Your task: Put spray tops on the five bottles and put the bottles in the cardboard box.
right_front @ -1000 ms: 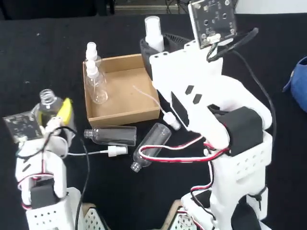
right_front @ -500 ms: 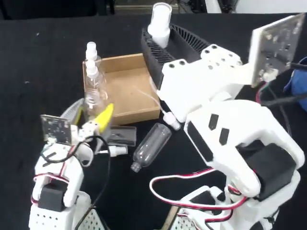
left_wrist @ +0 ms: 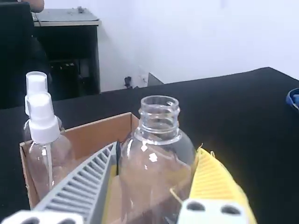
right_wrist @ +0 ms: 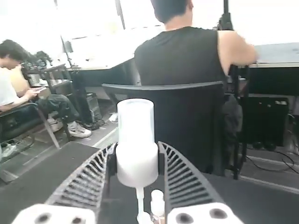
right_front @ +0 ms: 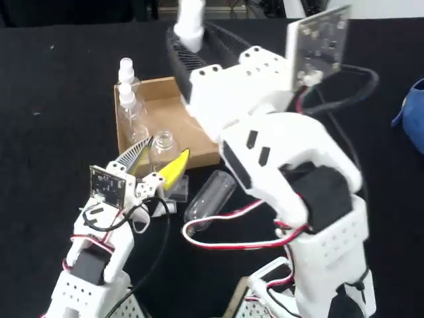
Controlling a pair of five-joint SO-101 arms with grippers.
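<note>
Left gripper (right_front: 161, 159) clamps the uncapped bottle (left_wrist: 156, 154) upright, neck free, by the cardboard box (right_front: 156, 106). Right gripper (right_wrist: 137, 161) pinches the spray top (right_wrist: 136, 140) high above, tube dangling (ready, I'd judge, for threading in).

The high view looks steeply down from behind the two arms (right_front: 291, 179) over the black table (right_front: 53, 86), with the cardboard box (right_front: 156, 106) left of centre. The left wrist camera sits close behind the left gripper (left_wrist: 156, 154) and faces level across the table toward a white wall (left_wrist: 210, 37). It shares the box, the uncapped bottle (left_wrist: 159, 121) and two capped bottles (left_wrist: 44, 135) with the high view. The right wrist camera, raised high, looks level past the right gripper (right_wrist: 136, 148) at a black chair (right_wrist: 196, 121). Its spray top (right_wrist: 135, 126) appears at the high view's top centre.
</note>
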